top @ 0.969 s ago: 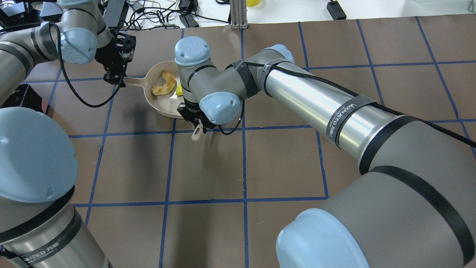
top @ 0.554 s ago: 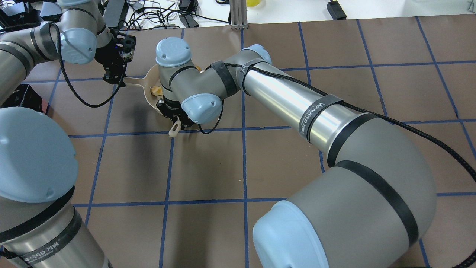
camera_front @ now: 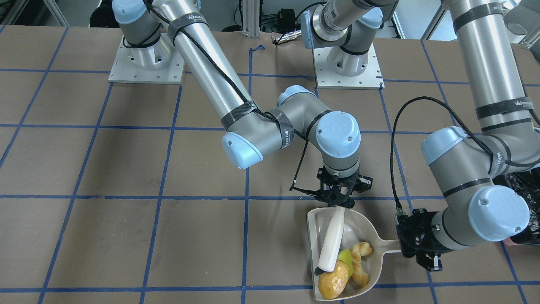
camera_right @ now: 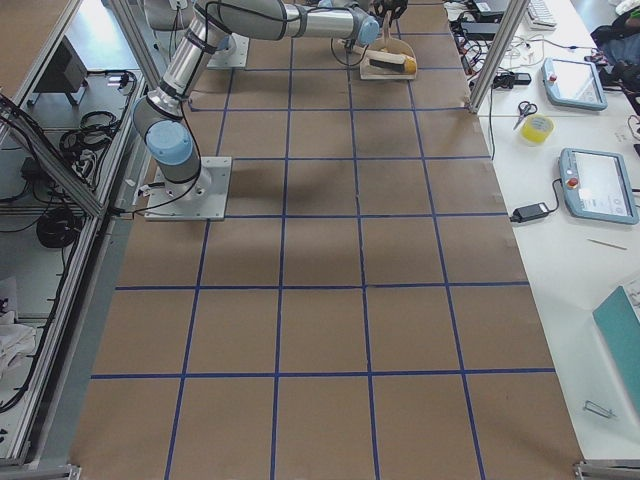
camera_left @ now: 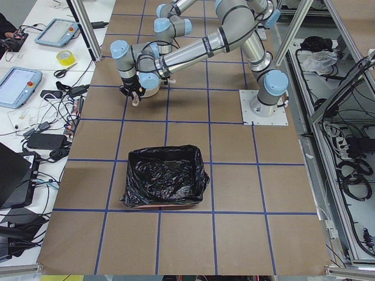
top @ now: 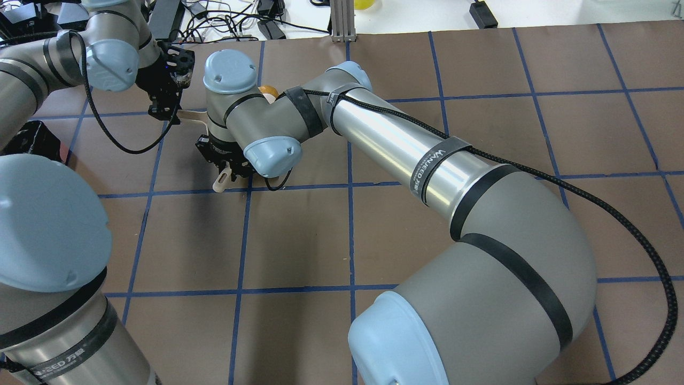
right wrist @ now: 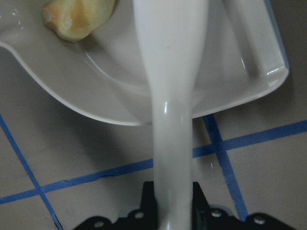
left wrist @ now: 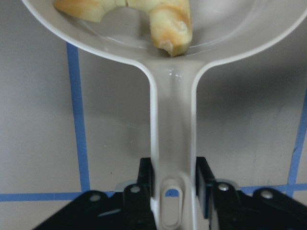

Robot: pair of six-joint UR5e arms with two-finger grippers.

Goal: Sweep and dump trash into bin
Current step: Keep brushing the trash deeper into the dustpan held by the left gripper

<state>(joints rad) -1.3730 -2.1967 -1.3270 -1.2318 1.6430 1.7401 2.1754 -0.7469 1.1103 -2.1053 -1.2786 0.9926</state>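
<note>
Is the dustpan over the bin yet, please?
No, the dustpan is held above the table, apart from the bin, whose black bag shows at the front view's right edge.

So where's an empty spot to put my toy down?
The table squares past the right arm's base, away from the dustpan, are bare. So are those between the bin and dustpan. It's crowded at the dustpan, where the left gripper, right gripper and brush meet.

Overhead, front and two end cameras far off; both wrist cameras close on the shared dustpan [left wrist: 172, 120].
</note>
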